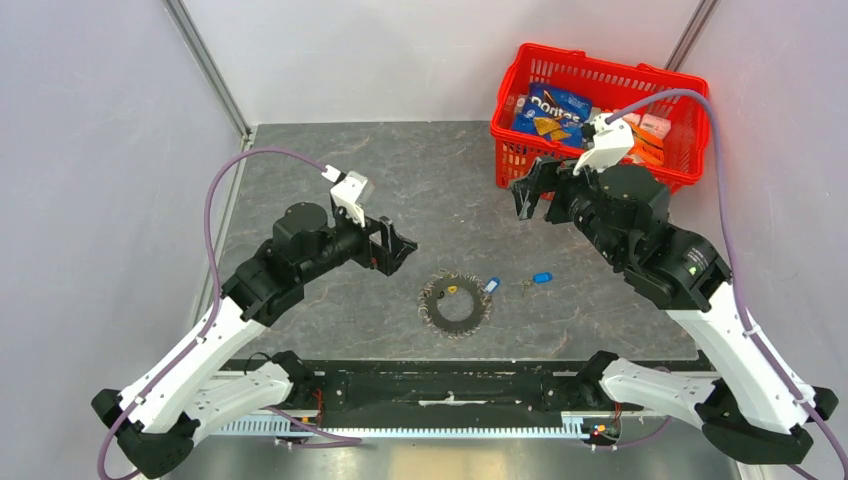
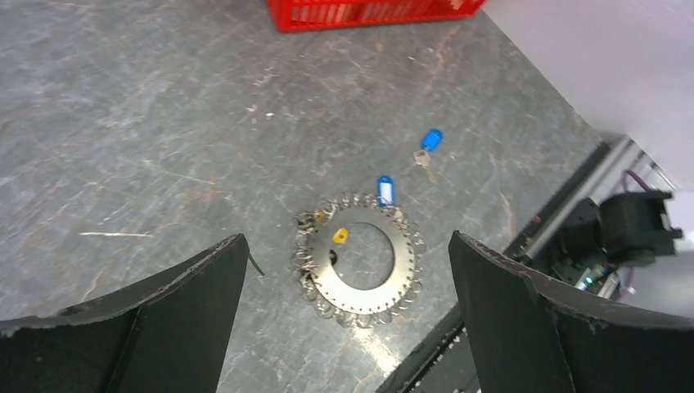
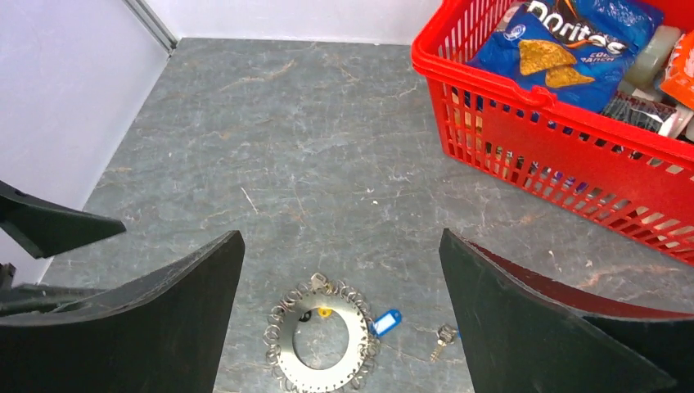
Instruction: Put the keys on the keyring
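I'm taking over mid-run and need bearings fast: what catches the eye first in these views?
The red basket at the far right corner, holding a blue Doritos bag, stands out most. Near the middle of the table lies the toothed keyring, with one blue tag at its right edge and a blue-tagged key loose further right. The left gripper and right gripper hover open above the table.

The tabletop (image 2: 164, 98) looks matt grey, stone-like, with pale veins. The keyring (image 2: 321, 274) is shiny silver metal; the keys (image 2: 430, 143) carry glossy blue plastic tags. Far right, the basket (image 3: 556, 155) is red plastic. My left claw (image 2: 348, 239) has matt black fingers (image 2: 164, 327).
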{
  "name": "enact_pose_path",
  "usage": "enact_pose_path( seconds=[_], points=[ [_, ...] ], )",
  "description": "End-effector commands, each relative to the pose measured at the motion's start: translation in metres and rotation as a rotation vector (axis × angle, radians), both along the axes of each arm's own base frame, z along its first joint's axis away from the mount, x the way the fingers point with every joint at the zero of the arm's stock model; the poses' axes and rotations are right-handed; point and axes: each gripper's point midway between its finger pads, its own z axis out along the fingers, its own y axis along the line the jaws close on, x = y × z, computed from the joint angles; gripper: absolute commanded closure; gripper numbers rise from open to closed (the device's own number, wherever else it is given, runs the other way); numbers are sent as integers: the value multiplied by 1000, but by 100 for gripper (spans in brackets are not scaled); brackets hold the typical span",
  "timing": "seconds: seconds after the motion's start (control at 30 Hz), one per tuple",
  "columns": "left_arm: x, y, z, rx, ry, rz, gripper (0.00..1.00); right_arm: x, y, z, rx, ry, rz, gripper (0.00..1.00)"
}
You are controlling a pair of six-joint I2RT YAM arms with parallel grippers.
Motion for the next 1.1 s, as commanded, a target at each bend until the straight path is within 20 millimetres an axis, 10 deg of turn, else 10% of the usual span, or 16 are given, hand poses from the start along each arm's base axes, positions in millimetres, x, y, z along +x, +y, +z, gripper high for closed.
enact_pose_path(
  seconds=[0.0,0.37,1.07],
  points=[
    [-15,-19,25,-57,-56,-150,0,5,9,5,-5,-6,25,3],
    [-19,-36,20,-59,-3,-235,0,1,10,-14,-103,55,68,3],
    [-21,-67,-70,11,174,-224,9,-36,27,-153,-217,453,210,3]
  ],
)
